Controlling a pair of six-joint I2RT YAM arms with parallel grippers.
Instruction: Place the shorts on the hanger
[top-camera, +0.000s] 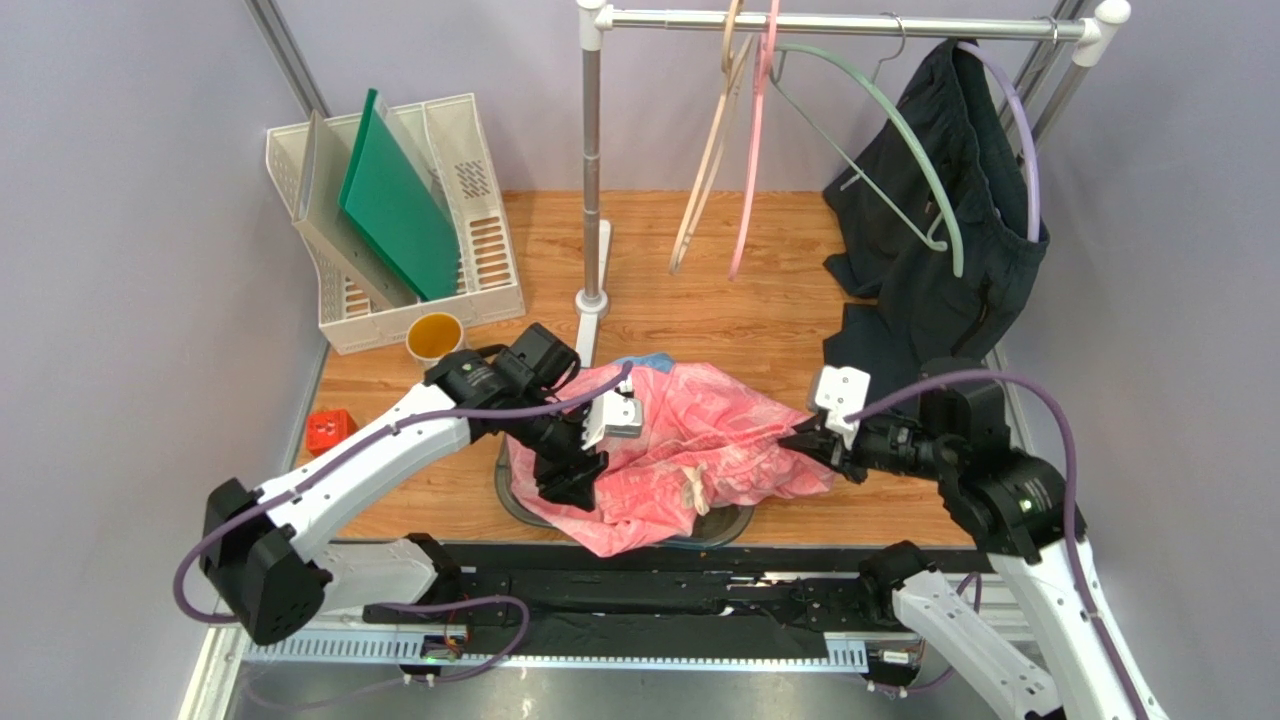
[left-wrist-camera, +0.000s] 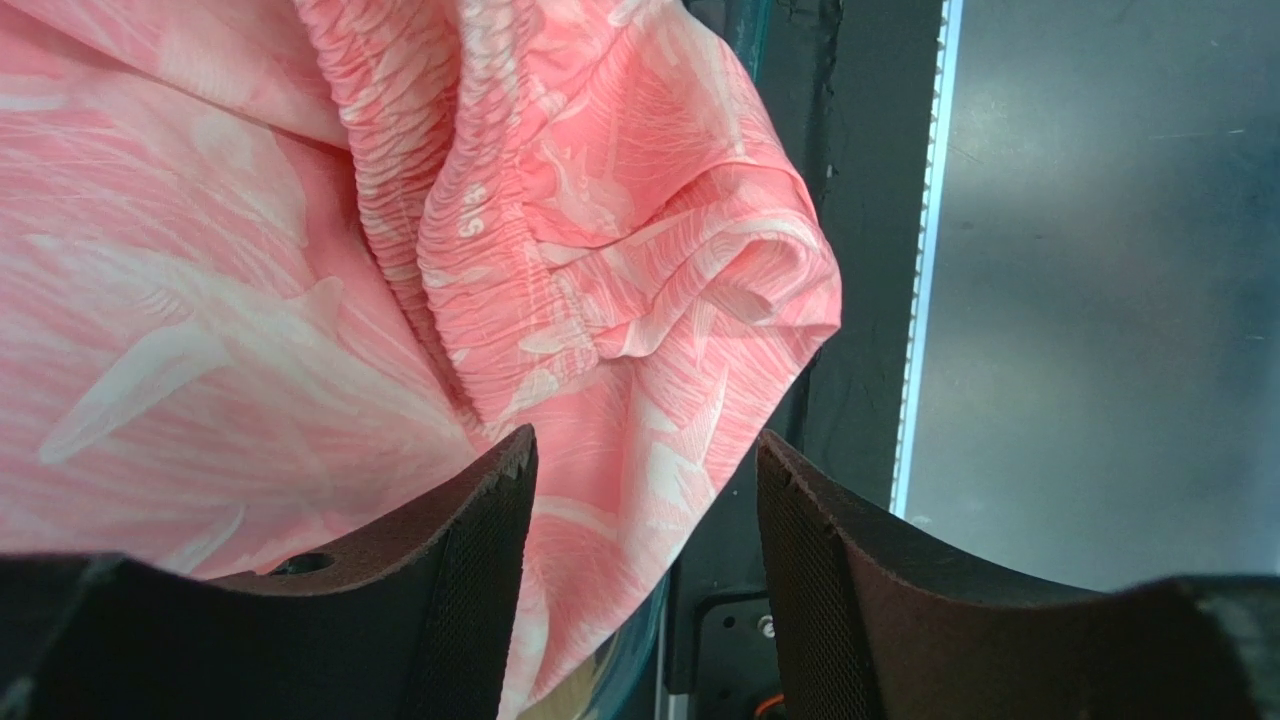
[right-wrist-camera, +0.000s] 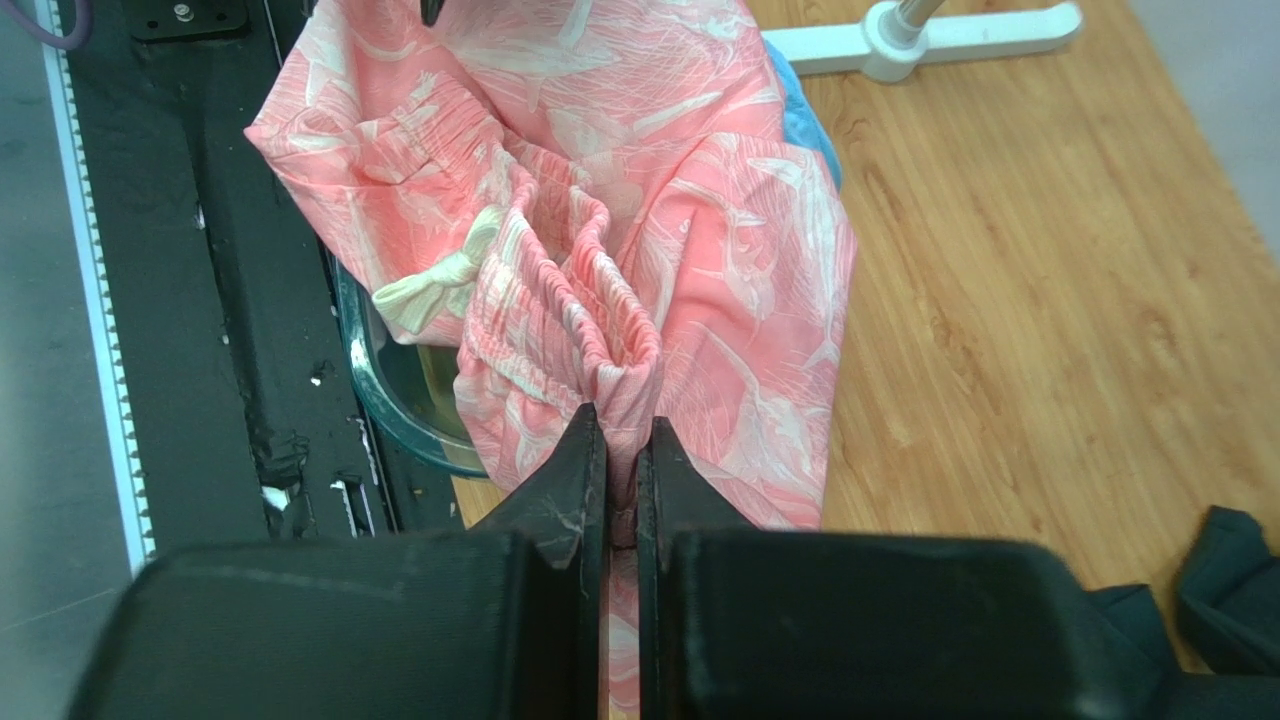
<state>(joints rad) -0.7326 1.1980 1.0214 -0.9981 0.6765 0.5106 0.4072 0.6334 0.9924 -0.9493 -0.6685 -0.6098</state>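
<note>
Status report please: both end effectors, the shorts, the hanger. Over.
Right end effector shut on shorts waistband. Left end effector open at shorts edge. Hanger on rail, bare. Dark garment hangs beside it.

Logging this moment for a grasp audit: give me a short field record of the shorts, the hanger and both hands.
shorts: crumpled at the table's near edge
hanger: hooked on the rail, no shorts on it
left hand: open, fingers apart at the shorts' fabric
right hand: shut on the shorts' gathered waistband
stage: hanging not yet done
</note>
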